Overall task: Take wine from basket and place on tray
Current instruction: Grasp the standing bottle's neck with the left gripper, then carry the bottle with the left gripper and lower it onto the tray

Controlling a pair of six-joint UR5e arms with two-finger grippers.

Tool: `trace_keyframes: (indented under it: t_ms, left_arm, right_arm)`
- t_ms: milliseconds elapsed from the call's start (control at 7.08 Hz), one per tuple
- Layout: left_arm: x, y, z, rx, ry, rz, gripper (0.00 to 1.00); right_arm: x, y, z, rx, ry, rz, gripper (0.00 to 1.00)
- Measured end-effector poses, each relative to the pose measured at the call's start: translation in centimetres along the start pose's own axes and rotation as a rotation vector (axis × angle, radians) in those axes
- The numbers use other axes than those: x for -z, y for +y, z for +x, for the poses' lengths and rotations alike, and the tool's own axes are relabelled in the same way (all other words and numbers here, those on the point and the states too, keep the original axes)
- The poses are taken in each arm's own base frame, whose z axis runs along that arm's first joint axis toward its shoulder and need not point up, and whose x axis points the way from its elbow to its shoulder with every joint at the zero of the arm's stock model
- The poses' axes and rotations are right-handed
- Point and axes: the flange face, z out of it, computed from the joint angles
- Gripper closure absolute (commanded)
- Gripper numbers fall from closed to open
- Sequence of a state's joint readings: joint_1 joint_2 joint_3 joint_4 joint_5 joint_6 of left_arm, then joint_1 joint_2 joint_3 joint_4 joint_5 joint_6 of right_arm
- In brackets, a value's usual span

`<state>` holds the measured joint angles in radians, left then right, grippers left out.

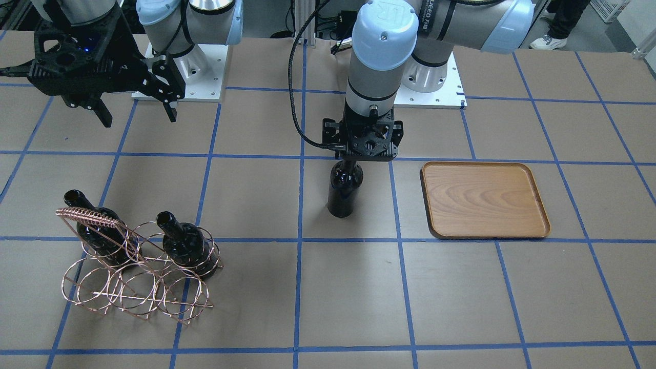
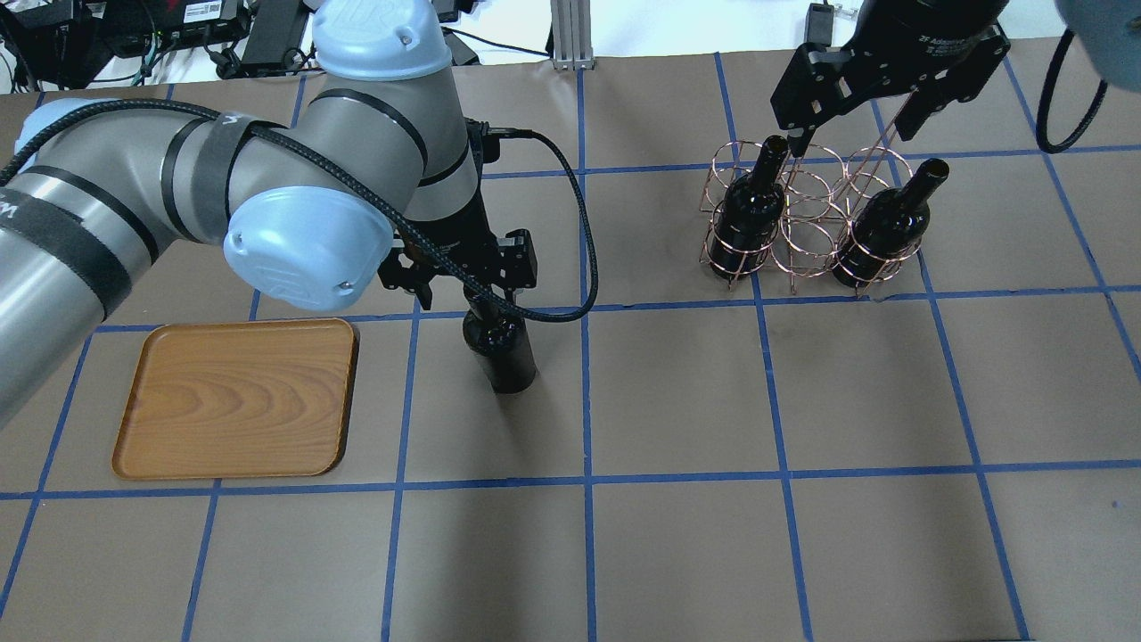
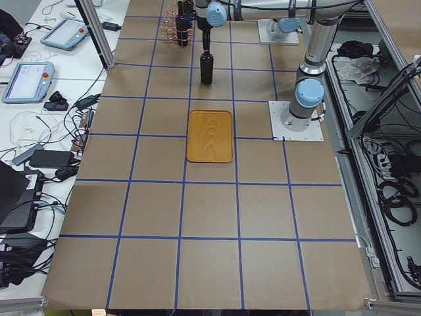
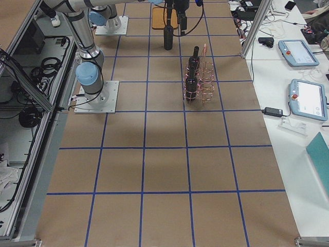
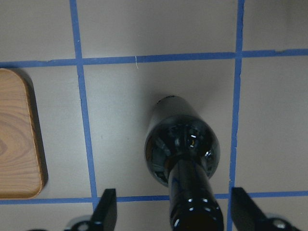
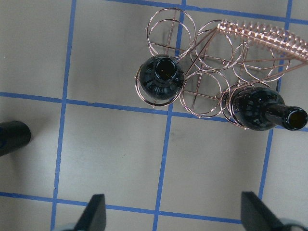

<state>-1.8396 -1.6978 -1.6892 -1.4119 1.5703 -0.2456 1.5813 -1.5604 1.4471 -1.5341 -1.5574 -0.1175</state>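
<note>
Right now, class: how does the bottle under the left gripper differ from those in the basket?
The lone bottle stands on the table near the tray; the basket bottles sit in the basket's rings. The left gripper's open fingers flank the lone bottle's neck; the right gripper hangs clear of the basket bottles. All are dark, glossy.

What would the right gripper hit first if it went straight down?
Likely the basket's edge or a bottle in it: in its wrist view the right gripper, open, points down at the near side of the basket. Depth is unclear.
</note>
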Motion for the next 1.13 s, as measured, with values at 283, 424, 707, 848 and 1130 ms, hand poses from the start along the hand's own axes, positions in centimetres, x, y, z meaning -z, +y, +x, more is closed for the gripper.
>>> trace_keyframes:
  t_ms: [283,424,707,848,1130]
  left_arm:
    - [0.1,-0.1,0.1,0.001,0.001,0.008,0.9]
    - [0.3,-0.2,0.1,0.0,0.004,0.015,0.97]
    - [1.1,-0.2,-0.1,-0.009,0.008,0.036,0.99]
    - [2.0,0.0,-0.9,-0.038,0.006,0.052,1.0]
    - [3.9,-0.4,-6.4,-0.131,-0.016,0.061,1.0]
  right_arm:
    - [-0.4,0.1,0.1,-0.002,0.002,-0.009,0.0]
    - [-0.5,0.2,0.1,-0.005,0.002,-0.014,0.0]
    - [-0.5,0.4,0.1,-0.005,-0.001,-0.019,0.0]
    - [-0.4,0.3,0.1,-0.004,0.0,-0.016,0.0]
    - [-0.5,0.3,0.2,-0.007,-0.003,-0.014,0.0]
